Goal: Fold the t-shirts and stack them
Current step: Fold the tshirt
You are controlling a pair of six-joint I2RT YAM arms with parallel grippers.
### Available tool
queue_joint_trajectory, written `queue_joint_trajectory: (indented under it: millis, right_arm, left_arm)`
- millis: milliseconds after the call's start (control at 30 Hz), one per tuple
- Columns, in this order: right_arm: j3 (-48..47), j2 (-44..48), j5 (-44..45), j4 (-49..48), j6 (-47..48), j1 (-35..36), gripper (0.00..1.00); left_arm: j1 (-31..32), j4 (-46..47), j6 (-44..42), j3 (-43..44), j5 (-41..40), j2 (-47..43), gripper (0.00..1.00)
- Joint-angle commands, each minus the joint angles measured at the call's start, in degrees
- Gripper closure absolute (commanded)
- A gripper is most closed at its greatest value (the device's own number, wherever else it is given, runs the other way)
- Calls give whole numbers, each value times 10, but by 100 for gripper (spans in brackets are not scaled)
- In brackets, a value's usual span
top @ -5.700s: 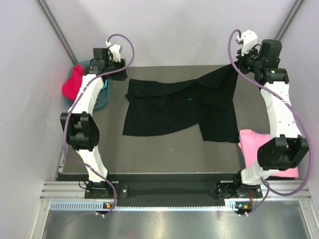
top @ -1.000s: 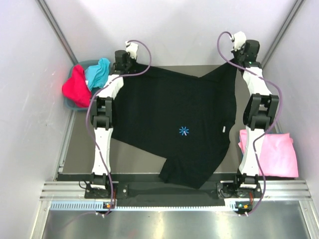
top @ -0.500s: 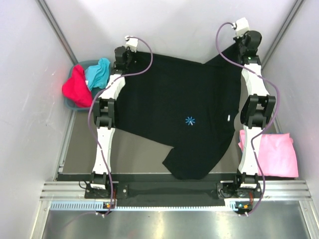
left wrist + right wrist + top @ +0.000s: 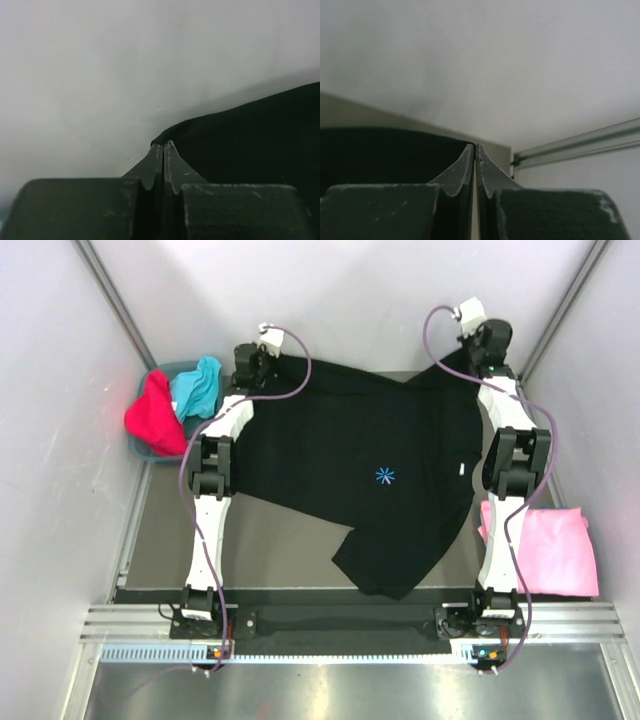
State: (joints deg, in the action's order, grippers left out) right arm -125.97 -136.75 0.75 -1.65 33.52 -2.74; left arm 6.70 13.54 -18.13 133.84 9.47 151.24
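Holds the black t-shirt stretched by its far corners, left jaws and right jaws both pressed together on cloth. Drapes down over the desk. Shows, from above only, the starburst logo and a pink t-shirt at right. From the wrists, merely pinched black fabric.

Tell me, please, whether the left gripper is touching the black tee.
Touching. The left wrist view shows the left gripper shut, the black tee pinched at its tips.
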Motion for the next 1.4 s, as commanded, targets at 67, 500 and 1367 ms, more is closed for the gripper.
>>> queue_joint_trajectory:
  millis: [67,500,1367]
  right_arm:
    - [56,97,-7,15,0,5,100]
    - [122,183,-32,102,-29,5,100]
    - [288,394,-49,190,-78,5,100]
  left_arm:
    - [1,34,-20,-7,19,-38,100]
    - [1,-23,-9,56,71,-19,100]
    - [-53,10,85,6,91,-65,100]
